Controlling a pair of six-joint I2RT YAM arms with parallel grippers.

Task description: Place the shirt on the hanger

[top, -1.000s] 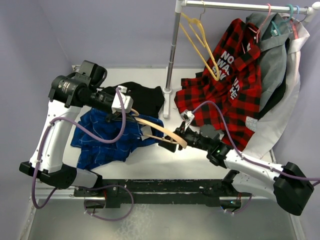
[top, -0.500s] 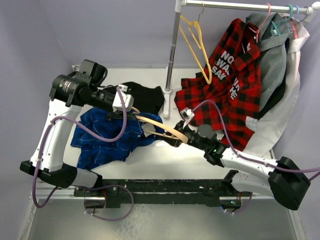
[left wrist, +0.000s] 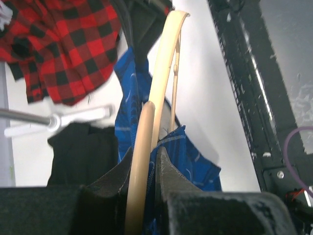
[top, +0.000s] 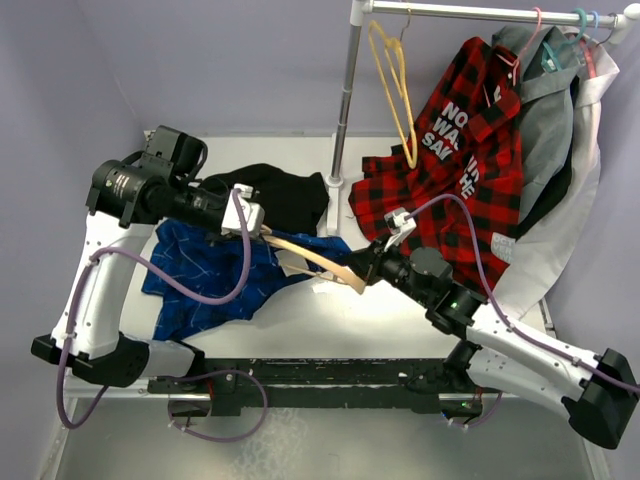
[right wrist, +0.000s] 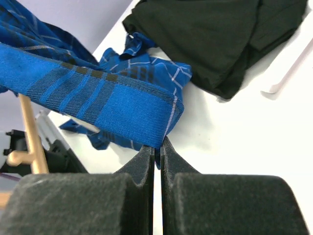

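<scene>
Left jaws grip hanger [left wrist: 162, 73], right jaws pinch shirt [right wrist: 98, 93].

White block lettering runs down the hanging red-and-black plaid flannel shirt [top: 452, 128]. Folds cut it off, and only "NO", "WA" and "SA" can be read.

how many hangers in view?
At least 5: a tan hanger in the left hand over the blue shirt; a yellow hanger on the rail; a pink hook, a teal hook and a light-blue hook above the hung clothes. More may be hidden.
</scene>
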